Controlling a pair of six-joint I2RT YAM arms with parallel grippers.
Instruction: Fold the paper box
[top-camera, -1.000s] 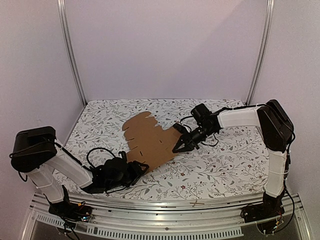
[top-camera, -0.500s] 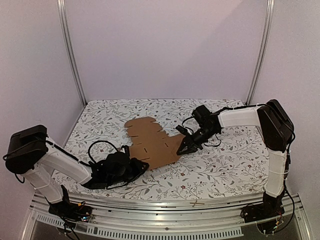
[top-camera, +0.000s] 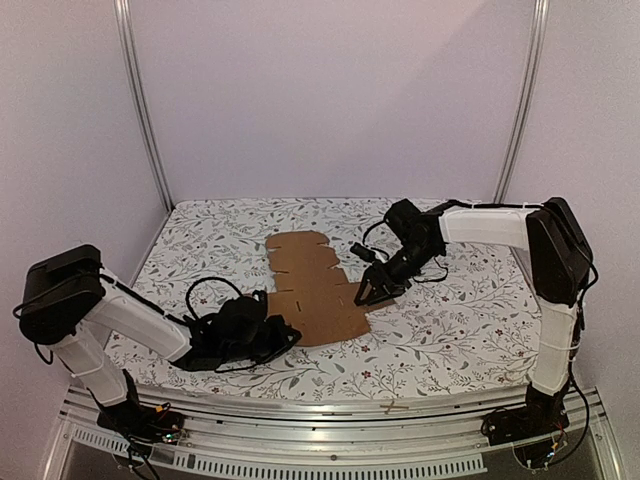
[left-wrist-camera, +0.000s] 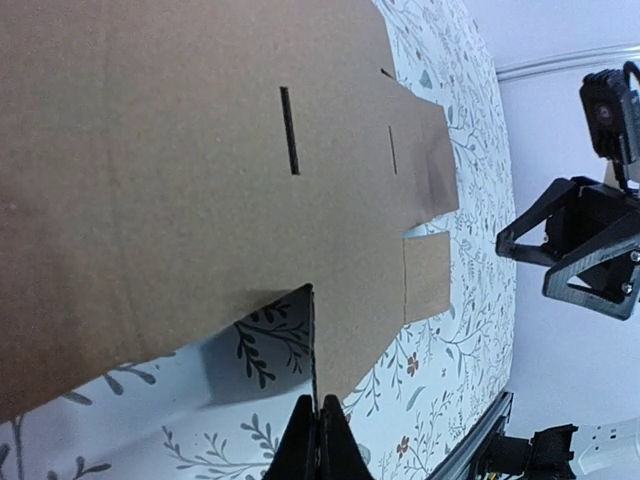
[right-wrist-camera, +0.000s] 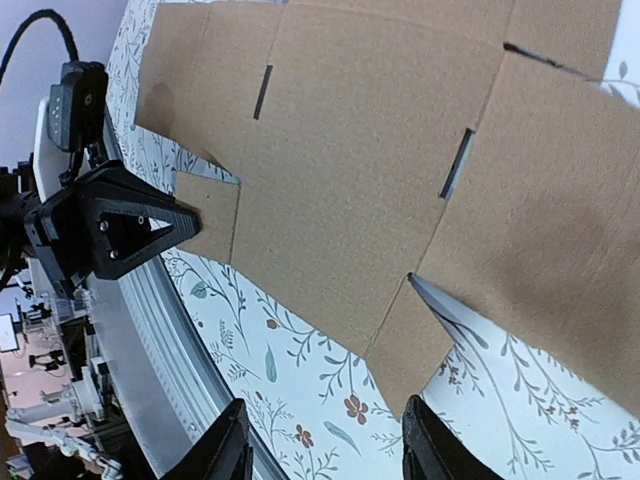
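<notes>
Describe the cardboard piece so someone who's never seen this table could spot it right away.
Find the floral-patterned table. Near its middle, between the left tool and the right tool, lies the paper box, an unfolded sheet. It is the only plain brown thing there, cut with slots and flaps.

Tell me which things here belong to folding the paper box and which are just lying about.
Job: paper box, flat, unfolded; left tool, shut on its edge; right tool, open beside it.
Lying about: floral tablecloth; small tan scrap on the front rail.
</notes>
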